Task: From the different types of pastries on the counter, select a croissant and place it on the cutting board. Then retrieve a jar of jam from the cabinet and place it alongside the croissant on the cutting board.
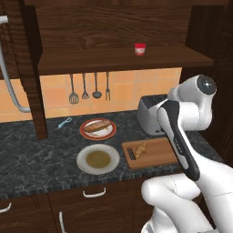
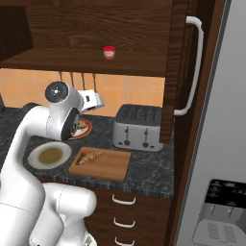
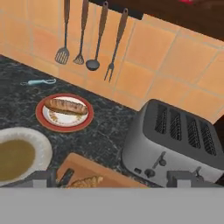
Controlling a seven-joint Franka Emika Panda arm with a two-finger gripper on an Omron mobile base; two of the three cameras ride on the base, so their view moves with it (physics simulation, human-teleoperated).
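The croissant (image 1: pixel 140 149) lies on the cutting board (image 1: pixel 157 154), near its dark slot end, and shows too as the croissant (image 2: pixel 90 157) on the board (image 2: pixel 108 166). A longer loaf-like pastry (image 1: pixel 97 126) rests on a red-rimmed plate (image 1: pixel 108 133) on the counter (image 1: pixel 36 154). The jar of jam (image 1: pixel 140 49), red with a white label, stands on the cabinet's open shelf (image 1: pixel 91 63); the right base view shows the jar (image 2: pixel 109 52) as well. My gripper (image 2: pixel 97 101) hovers above the counter, well below the shelf. In the hand view the gripper (image 3: pixel 113 180) is open and holds nothing.
A silver toaster (image 2: pixel 138 127) stands behind the board's right end. A pale bowl of brownish liquid (image 1: pixel 98 159) sits left of the board. Utensils (image 1: pixel 89 88) hang on the tiled wall, a blue peeler (image 1: pixel 63 123) lies behind the plate, and a fridge (image 2: pixel 216 144) closes the right side.
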